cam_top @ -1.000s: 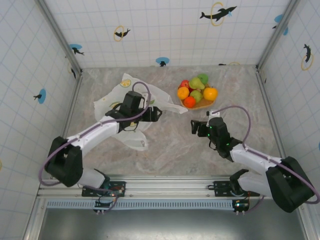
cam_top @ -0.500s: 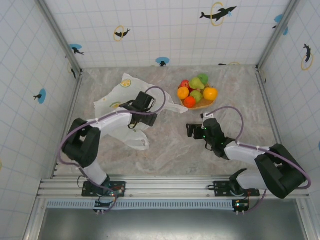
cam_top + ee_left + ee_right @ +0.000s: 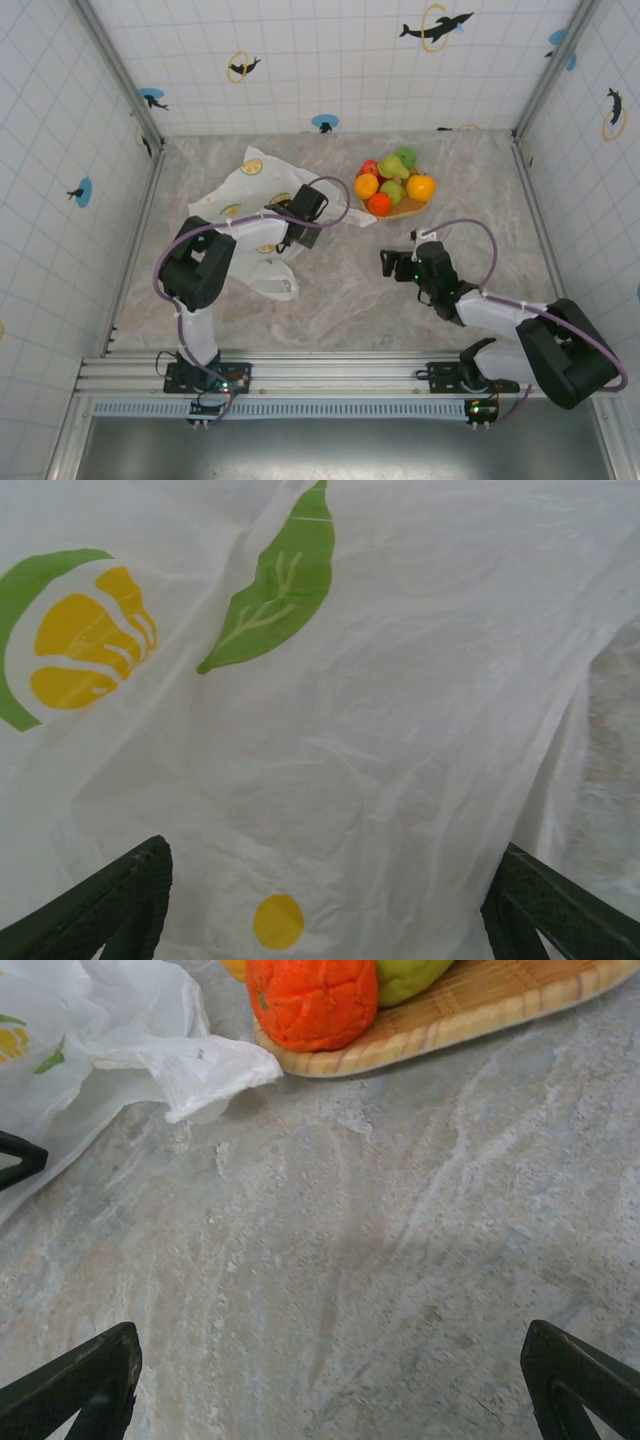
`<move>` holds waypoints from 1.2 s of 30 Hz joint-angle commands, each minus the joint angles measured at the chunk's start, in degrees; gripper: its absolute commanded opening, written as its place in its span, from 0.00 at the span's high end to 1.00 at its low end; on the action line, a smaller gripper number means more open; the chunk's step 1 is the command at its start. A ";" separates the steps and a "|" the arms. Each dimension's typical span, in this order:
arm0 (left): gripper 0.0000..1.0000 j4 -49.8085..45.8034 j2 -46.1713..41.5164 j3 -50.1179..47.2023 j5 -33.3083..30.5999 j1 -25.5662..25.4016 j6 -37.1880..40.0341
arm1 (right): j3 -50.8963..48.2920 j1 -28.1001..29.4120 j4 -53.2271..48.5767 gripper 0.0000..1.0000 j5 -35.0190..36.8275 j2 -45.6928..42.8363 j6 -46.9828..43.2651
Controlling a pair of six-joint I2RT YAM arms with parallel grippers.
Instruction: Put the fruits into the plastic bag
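Note:
The fruits [image 3: 393, 183] are piled on a flat woven tray [image 3: 405, 211] at the back right: oranges, green pears and a red apple. An orange [image 3: 310, 1000] and a green pear [image 3: 410, 975] sit on the tray's near edge. The plastic bag [image 3: 240, 190], white with citrus and leaf prints, lies crumpled left of the tray. My left gripper [image 3: 292, 236] hovers low over the bag's right part, open, with bag film [image 3: 330, 730] spread beneath the widely parted fingers [image 3: 135, 885]. My right gripper [image 3: 387, 264] stands open over bare table, near the tray, with nothing between its fingers [image 3: 90, 1375].
A corner of the bag [image 3: 200, 1070] reaches almost to the tray's edge [image 3: 470, 1005]. One handle loop [image 3: 272, 282] trails toward the near side. Tiled walls close in the marbled table [image 3: 340, 290] on three sides.
My left gripper has come down lower over the bag, its arm folding in closer to its base. The right gripper has shifted slightly and stayed open.

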 commanded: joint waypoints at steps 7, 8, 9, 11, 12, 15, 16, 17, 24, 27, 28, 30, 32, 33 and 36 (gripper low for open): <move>0.38 0.13 3.51 1.43 -7.13 -0.04 3.53 | -0.70 -0.50 2.35 0.00 -1.15 0.35 1.60; 0.43 0.28 3.46 1.36 -7.01 -0.08 3.46 | -0.70 -0.55 2.47 0.00 -1.22 0.51 1.60; 0.48 0.69 3.32 1.26 -6.62 -0.05 3.24 | -0.57 -0.51 2.52 0.00 -1.24 0.59 1.69; 0.59 1.63 3.06 1.22 -6.26 -0.05 2.85 | -0.61 -0.50 2.70 0.00 -1.25 0.80 1.87; 0.65 1.95 2.93 1.22 -6.12 0.06 2.59 | -0.52 -0.51 2.71 0.00 -1.25 0.89 2.02; 0.76 2.69 2.62 1.14 -6.25 0.56 1.65 | -0.25 -0.46 2.77 0.00 -1.41 1.00 2.22; 0.80 3.06 2.34 0.88 -6.30 0.84 1.30 | -0.26 -0.42 2.78 0.00 -1.41 0.98 2.30; 0.82 3.48 1.98 0.63 -6.34 1.10 0.94 | -0.26 -0.43 2.65 0.00 -1.41 0.89 2.38; 1.00 4.96 -3.13 -1.91 -4.18 2.40 -0.90 | -0.34 -0.25 2.51 0.00 -1.38 0.65 2.57; 1.00 4.78 -6.64 -3.77 -0.30 3.53 -2.79 | -0.26 -0.09 2.44 0.00 -1.41 0.80 2.52; 1.00 4.58 -7.79 -4.32 1.50 4.03 -3.56 | -0.17 -0.08 2.50 0.00 -1.51 0.93 2.48; 1.00 4.11 -10.29 -5.21 4.89 4.56 -4.86 | 0.07 0.26 3.18 0.00 -2.22 1.56 1.98; 1.00 3.34 -12.31 -5.51 6.78 4.78 -5.90 | 0.64 0.84 4.43 0.00 -3.49 2.54 1.63; 1.00 2.57 -13.37 -5.41 7.71 4.80 -6.58 | 1.15 1.36 5.23 0.01 -4.21 3.22 1.53; 1.00 0.78 -16.59 -5.27 10.79 5.07 -8.92 | 3.06 4.04 7.55 0.02 -4.98 5.58 1.53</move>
